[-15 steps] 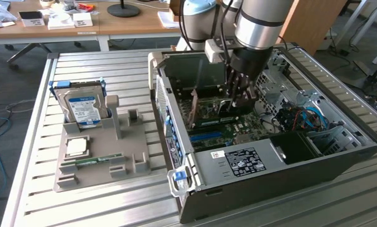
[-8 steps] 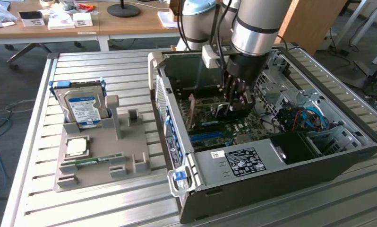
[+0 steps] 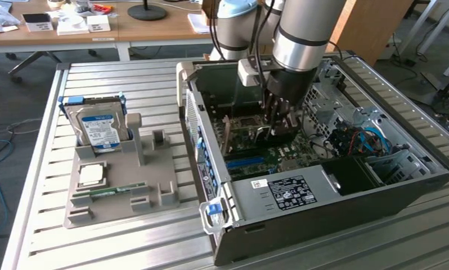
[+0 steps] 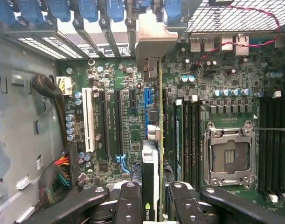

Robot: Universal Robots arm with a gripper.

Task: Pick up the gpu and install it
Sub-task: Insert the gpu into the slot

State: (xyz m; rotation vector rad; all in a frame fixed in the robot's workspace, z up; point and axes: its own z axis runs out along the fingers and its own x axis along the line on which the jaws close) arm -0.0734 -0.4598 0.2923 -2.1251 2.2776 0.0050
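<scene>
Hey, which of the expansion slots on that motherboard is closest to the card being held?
The blue slot, right beside the edge of the gpu. The black slots and the white slot lie farther off, on the same side.

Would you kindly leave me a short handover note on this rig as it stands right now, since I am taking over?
Gripper: shut on the gpu, held edge-on between its fingers.
Gpu: inside the open computer case, upright over the motherboard's expansion slots, its end bracket at the case's rear openings.
Done: card picked up and brought into the case.
Left: card not released; whether it is fully seated cannot be told.
Aside: hard drive and memory stick sit in the grey holder beside the case.
</scene>
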